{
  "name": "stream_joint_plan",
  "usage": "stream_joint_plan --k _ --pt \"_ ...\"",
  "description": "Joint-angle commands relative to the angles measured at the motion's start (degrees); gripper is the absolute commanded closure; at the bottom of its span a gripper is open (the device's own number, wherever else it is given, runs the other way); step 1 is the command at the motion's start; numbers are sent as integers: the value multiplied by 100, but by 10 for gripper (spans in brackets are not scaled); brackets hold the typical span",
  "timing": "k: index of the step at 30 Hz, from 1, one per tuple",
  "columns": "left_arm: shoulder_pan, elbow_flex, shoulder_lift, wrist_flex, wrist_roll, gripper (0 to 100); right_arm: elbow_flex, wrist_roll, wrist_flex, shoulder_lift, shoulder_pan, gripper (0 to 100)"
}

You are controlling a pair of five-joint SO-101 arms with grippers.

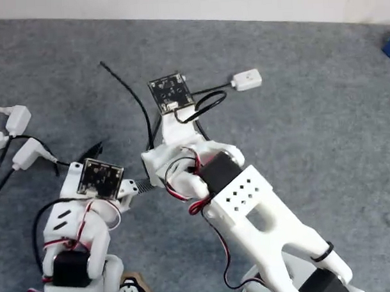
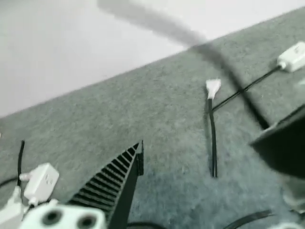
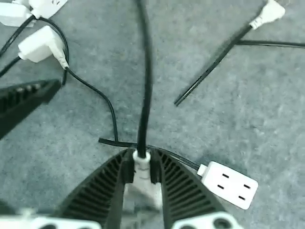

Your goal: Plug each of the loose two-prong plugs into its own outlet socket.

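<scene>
While clamped with the right gripper [image 3: 142,155] on a white plug [image 3: 142,183], sits well above the grey carpet [image 3: 238,124], with the plug's black cable [image 3: 144,71] running straight ahead. Just beside that gripper, apart from the plug: a white outlet socket [image 3: 228,183], slots up. Farther off on the carpet, a second loose plug [image 3: 268,12] lying flat, with its own dark lead trailing back. For the left gripper [image 2: 136,155], jaws wide apart; hovers near another white socket [image 2: 42,180].
</scene>
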Motion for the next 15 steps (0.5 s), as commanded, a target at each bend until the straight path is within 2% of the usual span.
stream_joint_plan --k 1,9,12,15 --pt "-330 215 -4 -396 -9 486 -268 220 444 -409 -66 992" --pt "-391 233 -40 -404 -9 486 -611 756 1174 -822 -4 992" --pt "-400 233 -40 -387 -9 486 -321 985 1103 -664 462 992" --pt "-400 251 -48 -220 -9 486 -110 1213 875 -400 1226 992"
